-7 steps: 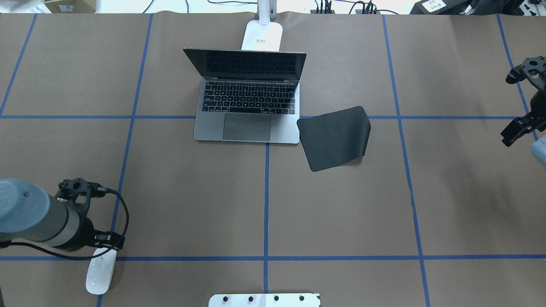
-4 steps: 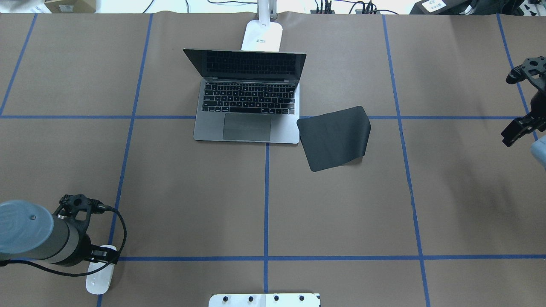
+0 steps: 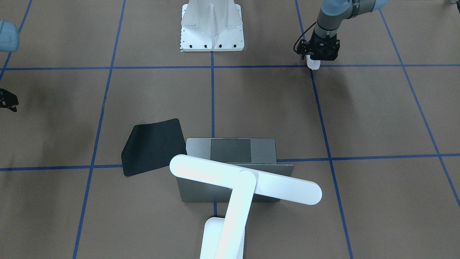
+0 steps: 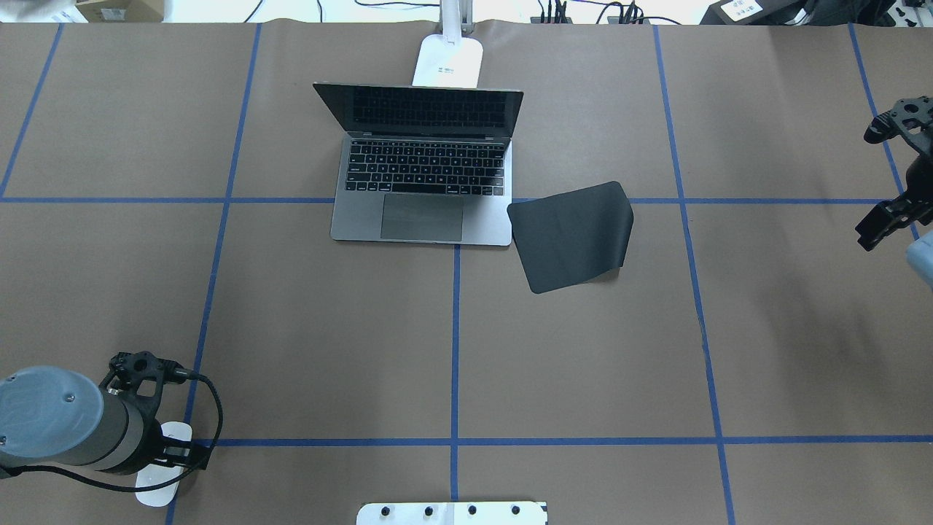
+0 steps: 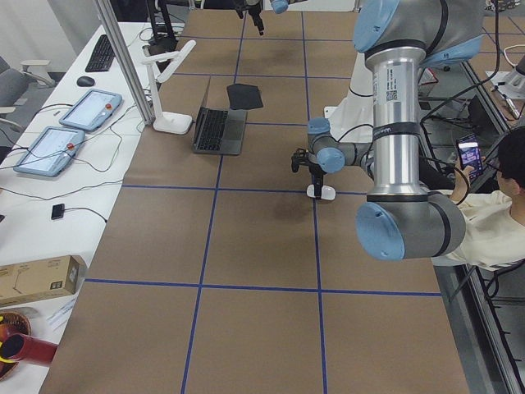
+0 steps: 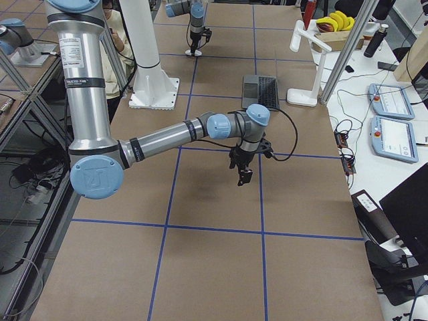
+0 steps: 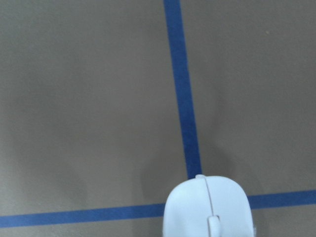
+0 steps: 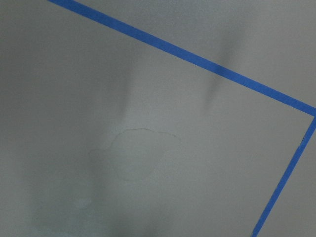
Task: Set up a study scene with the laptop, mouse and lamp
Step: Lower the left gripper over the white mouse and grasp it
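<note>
Left gripper is parked right over the mouse, which sits on a blue tape crossing, well apart from the open laptop and the lamp behind it. Right gripper hangs over bare table. Both are wide open.

A robotics lab is indicated: a paper-covered table is gridded with blue tape, industrial robot arms are mounted beside it, teach pendants are laid on a side bench, and an operator is seated nearby.
</note>
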Controlling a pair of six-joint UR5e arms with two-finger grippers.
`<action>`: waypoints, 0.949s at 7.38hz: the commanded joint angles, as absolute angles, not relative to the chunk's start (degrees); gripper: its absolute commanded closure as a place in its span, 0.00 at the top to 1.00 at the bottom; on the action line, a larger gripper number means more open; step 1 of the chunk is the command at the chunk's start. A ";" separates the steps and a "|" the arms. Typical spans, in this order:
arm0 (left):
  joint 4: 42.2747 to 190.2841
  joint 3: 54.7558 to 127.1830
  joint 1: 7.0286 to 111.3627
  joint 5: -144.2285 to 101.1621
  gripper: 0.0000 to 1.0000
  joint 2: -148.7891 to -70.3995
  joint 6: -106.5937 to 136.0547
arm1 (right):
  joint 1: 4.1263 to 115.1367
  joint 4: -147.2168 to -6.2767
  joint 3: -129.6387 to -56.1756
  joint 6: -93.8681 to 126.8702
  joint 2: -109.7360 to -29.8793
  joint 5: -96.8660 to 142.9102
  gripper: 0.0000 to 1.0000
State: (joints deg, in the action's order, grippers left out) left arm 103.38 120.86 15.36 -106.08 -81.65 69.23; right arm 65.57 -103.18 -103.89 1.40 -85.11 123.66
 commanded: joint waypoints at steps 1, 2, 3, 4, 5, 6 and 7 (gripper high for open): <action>103.53 120.59 14.94 -106.00 1.00 -81.83 69.96 | 65.57 -103.18 -103.89 1.41 -85.08 123.66 1.00; 103.54 120.41 14.25 -105.82 1.00 -81.30 70.05 | 65.57 -103.18 -103.89 1.41 -85.08 123.66 1.00; 103.54 120.41 13.80 -105.56 1.00 -81.12 70.40 | 65.65 -103.18 -103.97 1.41 -85.08 123.66 1.00; 103.62 120.15 12.67 -104.60 1.00 -80.95 71.27 | 65.74 -103.27 -103.97 1.41 -85.08 123.66 1.00; 104.06 119.89 11.70 -104.50 0.99 -81.03 72.50 | 65.92 -103.27 -103.97 1.32 -84.99 123.66 1.00; 104.32 119.88 11.52 -103.81 0.91 -81.04 72.60 | 66.18 -103.27 -103.97 1.41 -84.90 123.66 1.00; 104.33 119.88 11.51 -103.71 0.77 -80.95 72.60 | 66.18 -103.27 -103.97 1.32 -84.90 123.66 1.00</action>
